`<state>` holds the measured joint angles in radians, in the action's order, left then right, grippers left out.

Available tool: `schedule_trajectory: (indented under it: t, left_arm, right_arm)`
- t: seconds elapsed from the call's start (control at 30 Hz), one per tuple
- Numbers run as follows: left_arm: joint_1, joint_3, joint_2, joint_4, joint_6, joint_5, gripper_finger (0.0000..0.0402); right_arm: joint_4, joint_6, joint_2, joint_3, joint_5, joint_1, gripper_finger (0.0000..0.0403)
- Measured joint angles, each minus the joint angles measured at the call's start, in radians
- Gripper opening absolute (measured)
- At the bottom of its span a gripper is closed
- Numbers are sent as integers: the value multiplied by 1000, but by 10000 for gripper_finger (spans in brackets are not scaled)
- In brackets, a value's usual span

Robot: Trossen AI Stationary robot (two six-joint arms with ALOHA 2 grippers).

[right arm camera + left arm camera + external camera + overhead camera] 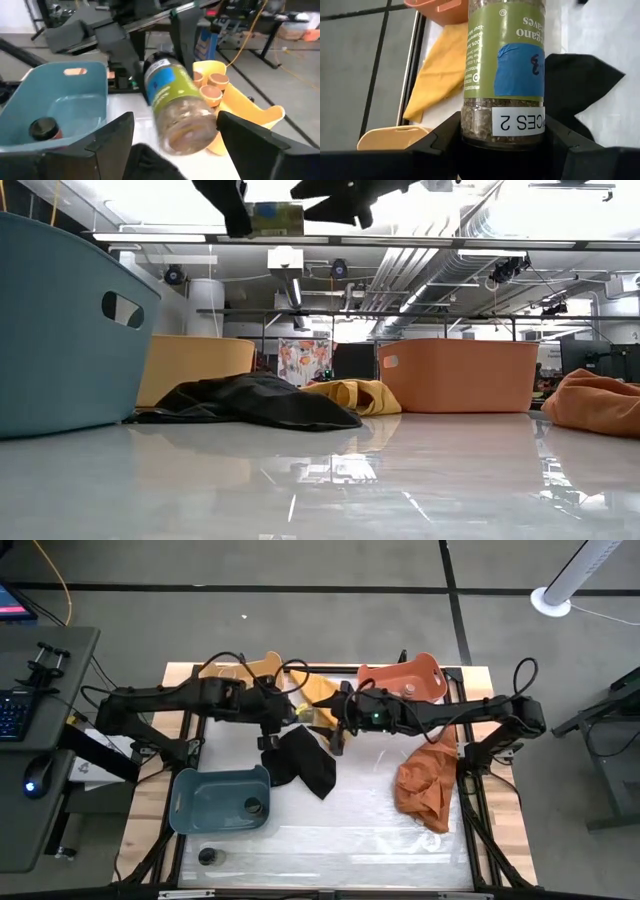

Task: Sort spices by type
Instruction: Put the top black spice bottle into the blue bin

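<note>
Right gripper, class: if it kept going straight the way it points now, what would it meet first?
Most likely the green-labelled spice jar, held by the left gripper and lying between the right gripper's open fingers. Beyond it stands the left arm; depth is hard to judge.

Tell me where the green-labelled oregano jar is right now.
The oregano jar is held in the left gripper, raised mid-table between the yellow bin and the black cloth.

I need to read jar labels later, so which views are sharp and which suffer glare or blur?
Left wrist view: the green-labelled glass spice jar is sharp, print legible. Right wrist view: the same jar is smeared. Low view: bright ceiling lights glare off the glossy white table.
</note>
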<state>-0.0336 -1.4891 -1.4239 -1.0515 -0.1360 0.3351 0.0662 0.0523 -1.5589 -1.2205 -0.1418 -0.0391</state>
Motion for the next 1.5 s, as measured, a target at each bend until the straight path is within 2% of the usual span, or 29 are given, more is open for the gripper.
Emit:
schedule_trajectory:
  t: [0.2,0.27,0.47,0.67,0.87,1.0,1.17,1.4,1.5]
  left_arm:
    - [36,-2,-3,33,-1,2,162]
    - [44,-2,-3,34,-3,37,162]
    - [49,-1,-4,39,-27,16,162]
    - [49,0,-4,140,-70,13,162]
    - [49,0,-4,146,-89,13,162]
    - [49,0,-4,139,-87,10,162]
    - [49,2,-4,139,-86,12,164]
    - [47,3,-5,123,-78,18,256]
    - [47,-9,-5,46,-53,19,277]
  right_arm:
    - [47,21,-10,3,-49,-3,288]
    - [49,16,-10,3,-47,-7,288]
    - [64,30,-8,2,51,1,288]
    - [64,34,-6,2,148,0,288]
    - [72,31,-6,2,154,1,285]
    - [72,39,-6,2,150,2,252]
    - [72,43,-7,2,130,2,174]
    - [72,37,-5,2,133,-6,167]
    - [52,38,7,2,135,-19,167]
